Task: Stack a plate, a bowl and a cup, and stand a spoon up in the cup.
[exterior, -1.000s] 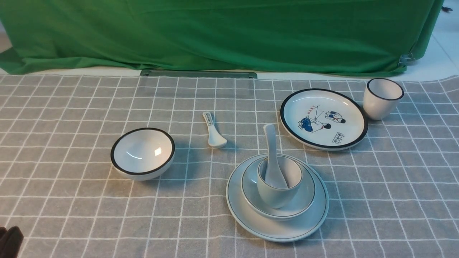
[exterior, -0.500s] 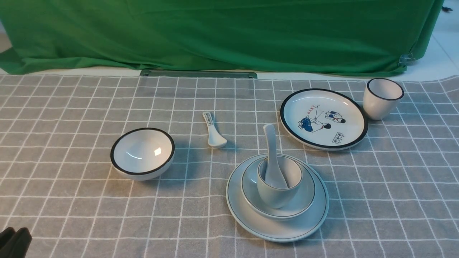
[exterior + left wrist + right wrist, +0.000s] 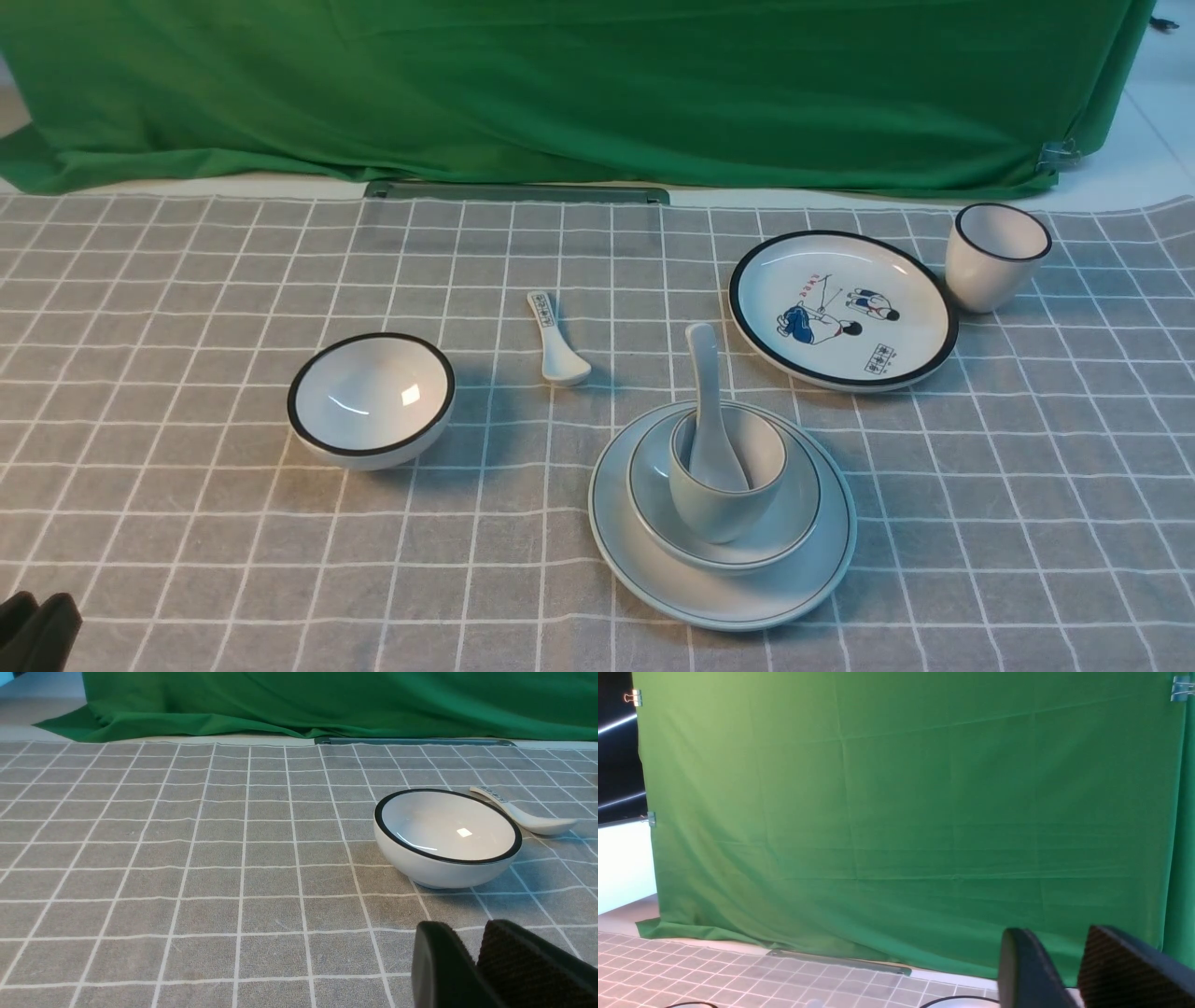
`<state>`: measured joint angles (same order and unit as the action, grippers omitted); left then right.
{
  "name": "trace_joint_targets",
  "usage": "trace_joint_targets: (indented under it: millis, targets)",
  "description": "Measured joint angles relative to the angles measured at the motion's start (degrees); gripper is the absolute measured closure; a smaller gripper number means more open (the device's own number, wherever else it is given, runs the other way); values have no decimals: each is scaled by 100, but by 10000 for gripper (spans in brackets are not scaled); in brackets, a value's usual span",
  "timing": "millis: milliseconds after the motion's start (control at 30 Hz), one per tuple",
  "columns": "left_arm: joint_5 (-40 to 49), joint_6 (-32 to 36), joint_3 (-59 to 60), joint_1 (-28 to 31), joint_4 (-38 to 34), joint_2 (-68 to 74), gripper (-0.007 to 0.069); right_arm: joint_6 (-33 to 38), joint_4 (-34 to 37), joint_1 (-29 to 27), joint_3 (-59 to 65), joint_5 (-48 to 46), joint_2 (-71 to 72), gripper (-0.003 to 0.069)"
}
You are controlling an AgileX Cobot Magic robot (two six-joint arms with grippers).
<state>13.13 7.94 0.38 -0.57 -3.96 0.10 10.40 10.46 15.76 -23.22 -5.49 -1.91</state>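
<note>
White stack (image 3: 616, 523) stands well apart from the left hand (image 3: 467, 927)

Dark fingers of the left hand stand narrowly apart, with nothing between them, at the near left corner of the surface (image 3: 233, 579). Ahead of that hand and to its right sits the black-rimmed bowl (image 3: 373, 401); the printed spoon (image 3: 560, 355) lies farther right. Well to the hand's right is the stack: the plate (image 3: 653, 583) underneath, the bowl (image 3: 653, 509) on it, the cup (image 3: 714, 513) in the bowl, and the spoon (image 3: 707, 392) leaning in the cup, handle up. Beyond the stack are the cartoon plate (image 3: 756, 336) and black-rimmed cup (image 3: 990, 271). The right hand (image 3: 1057, 933) is also parted and holds nothing; its distance from the stack cannot be told.
</note>
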Motion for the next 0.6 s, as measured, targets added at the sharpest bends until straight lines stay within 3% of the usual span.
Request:
trace_joint_targets:
  millis: [300,600]
  targets:
    - [0,0,0,0,0,0,498,30,-450,0,78,-106,0,419]
    - [0,6,0,0,5,0,492,-521,-1182,-6,453,-137,11,418]
